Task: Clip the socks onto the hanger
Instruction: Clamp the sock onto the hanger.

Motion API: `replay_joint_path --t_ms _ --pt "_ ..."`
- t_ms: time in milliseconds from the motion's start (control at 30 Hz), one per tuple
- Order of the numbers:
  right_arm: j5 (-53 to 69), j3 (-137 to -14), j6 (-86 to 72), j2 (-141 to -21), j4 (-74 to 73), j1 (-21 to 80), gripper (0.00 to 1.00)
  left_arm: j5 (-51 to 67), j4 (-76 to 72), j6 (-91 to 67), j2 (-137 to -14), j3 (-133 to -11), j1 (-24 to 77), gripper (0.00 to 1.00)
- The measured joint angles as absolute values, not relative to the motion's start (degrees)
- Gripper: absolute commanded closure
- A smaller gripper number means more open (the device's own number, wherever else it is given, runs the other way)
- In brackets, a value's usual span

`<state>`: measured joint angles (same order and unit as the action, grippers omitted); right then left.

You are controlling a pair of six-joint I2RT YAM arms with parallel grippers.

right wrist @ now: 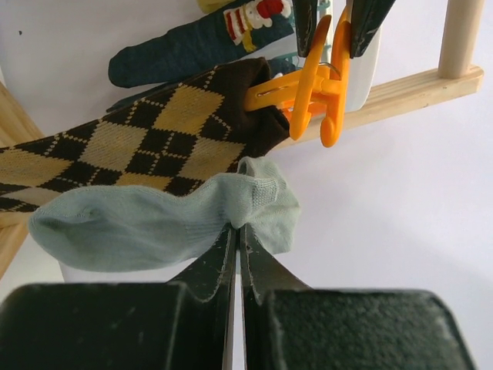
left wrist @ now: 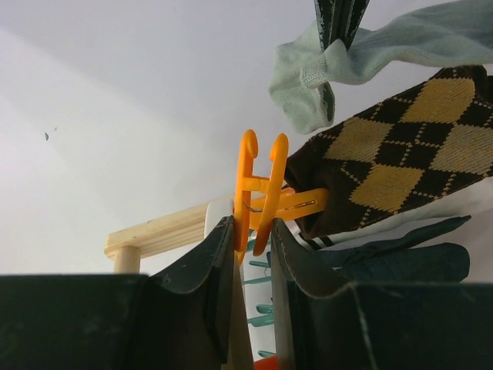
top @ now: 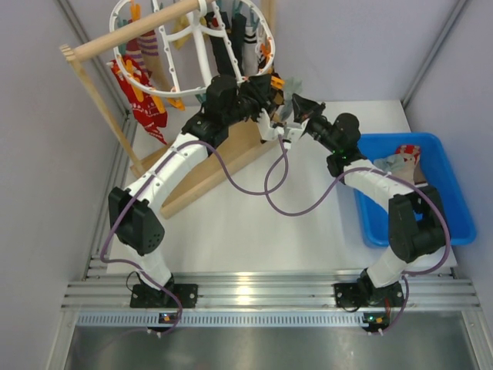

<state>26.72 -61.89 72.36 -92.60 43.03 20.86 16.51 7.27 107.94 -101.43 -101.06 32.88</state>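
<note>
Midway through clipping the grey sock [right wrist: 154, 216], pinched in the closed right gripper [right wrist: 237, 247] just below the argyle sock [right wrist: 139, 146] already hung at the near-right rim of the hanger [top: 202, 58]. Squeezing a free orange clip [left wrist: 260, 173] with the left gripper [left wrist: 252, 239], jaws partly closed on its handles. Next probably calls for lifting the sock into that clip's mouth, then easing off the squeeze

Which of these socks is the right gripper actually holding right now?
The plain pale grey sock, pinched in the shut right gripper. The brown-and-yellow argyle sock next to it sits at the orange clip instead.
</note>
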Motion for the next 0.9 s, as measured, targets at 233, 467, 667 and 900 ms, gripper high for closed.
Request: replay_joint_path --t_ms 233,467,667,900 --pt "25.32 -62.08 73.78 -91.94 40.58 20.86 1.0 16.58 7.2 108.16 -101.65 -101.27 32.69 1.0" --pt "24.43 -63.29 75.9 -91.46 37.89 20.86 1.0 16.51 6.92 108.09 -101.65 -101.27 32.4 1.0" --pt "22.22 -64.34 77.69 -90.8 36.49 20.84 1.0 16.67 6.85 107.98 -101.65 -101.27 32.32 1.0" --pt "21.02 -64.97 79.09 -90.28 34.68 20.86 1.0 16.64 6.83 108.03 -101.65 -101.27 32.16 1.0"
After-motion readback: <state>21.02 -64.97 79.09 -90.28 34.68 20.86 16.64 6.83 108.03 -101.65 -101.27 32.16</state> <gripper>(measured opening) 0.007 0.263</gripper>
